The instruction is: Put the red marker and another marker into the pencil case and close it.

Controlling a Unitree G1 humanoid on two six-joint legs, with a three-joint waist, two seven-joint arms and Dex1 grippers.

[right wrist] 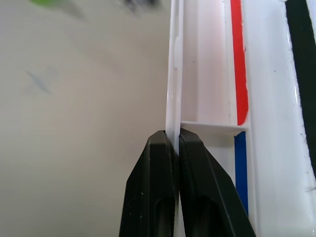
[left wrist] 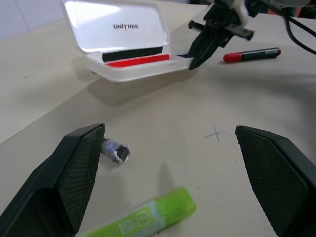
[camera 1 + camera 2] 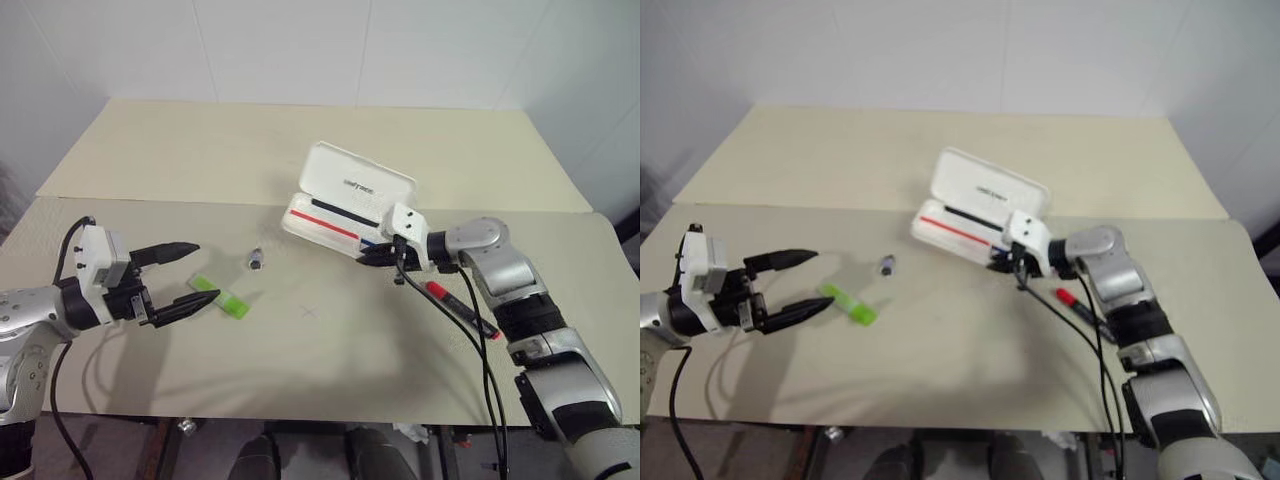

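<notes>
The white pencil case (image 3: 355, 180) lies open at the table's middle back, its "UNITREE" lid raised and red and blue stripes inside. My right gripper (image 3: 365, 258) is shut on the tray's front wall (image 1: 175, 74) at the case's right end, one finger inside and one outside. The red marker (image 3: 460, 308) lies on the table under my right forearm, right of the case. The lime-green marker (image 3: 222, 298) lies flat at the left. My left gripper (image 3: 205, 272) hovers open just left of it, level, with nothing between its fingers.
A small black piece in a torn purple-white wrapper lies between the green marker and the case. A faint cross mark (image 2: 216, 134) is on the tabletop in front of the case. Black cables (image 3: 470, 330) hang along my right arm over the red marker.
</notes>
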